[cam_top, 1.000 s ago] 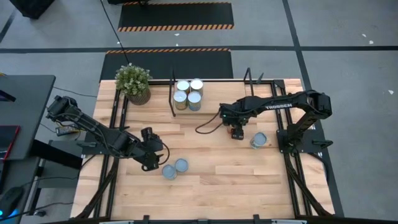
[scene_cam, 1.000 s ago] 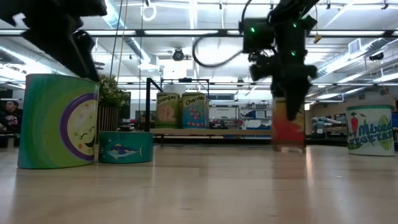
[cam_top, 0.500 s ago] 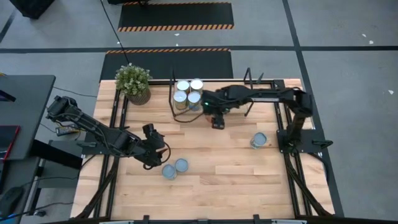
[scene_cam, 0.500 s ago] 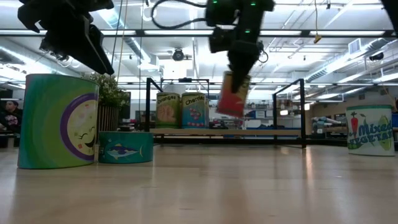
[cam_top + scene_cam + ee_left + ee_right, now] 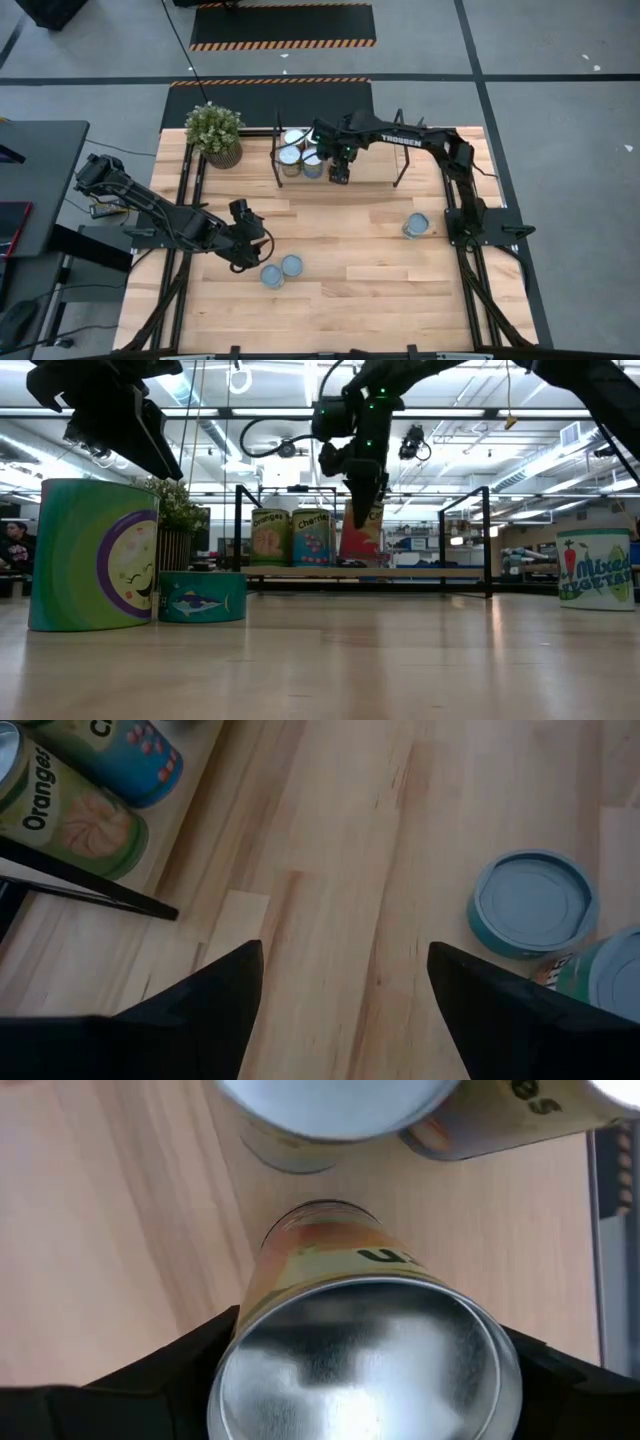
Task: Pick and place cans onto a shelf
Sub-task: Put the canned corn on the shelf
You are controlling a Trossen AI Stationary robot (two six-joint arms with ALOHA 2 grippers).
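The right gripper [image 5: 339, 172] hangs over the shelf [image 5: 370, 172], just beside the cluster of cans already standing there, and it is clamped on a can [image 5: 361, 532] with a red and tan label. In the low view that can hangs tilted above the shelf board, its base close to the board but whether it touches I cannot tell. In the right wrist view the held can's silver end [image 5: 358, 1355] fills the space between the two dark fingers [image 5: 150, 1370], which press on its sides; beyond it stand two more shelf cans.

On the shelf, next to the held can, stand four cans [image 5: 300, 152] in a tight group; the low view shows the front two, one labelled Oranges [image 5: 269, 538] and one with a blue label [image 5: 312, 538]. The shelf's black brackets [image 5: 487, 540] rise at either end of the board.

The left gripper [image 5: 247, 240] hovers well away from the shelf, toward the table's [image 5: 380, 290] near edge, its fingers spread apart and gripping nothing. Just beside it sit two cans: a tall green one [image 5: 95, 555] and a low teal one [image 5: 202, 597], touching each other. In the left wrist view the teal tin's lid [image 5: 533, 902] lies beyond the open fingers [image 5: 215, 1000].

A further can, labelled Mixed [image 5: 598, 568], stands alone well to the shelf's right side, near the right arm's base. A potted plant [image 5: 215, 132] stands just left of the shelf.
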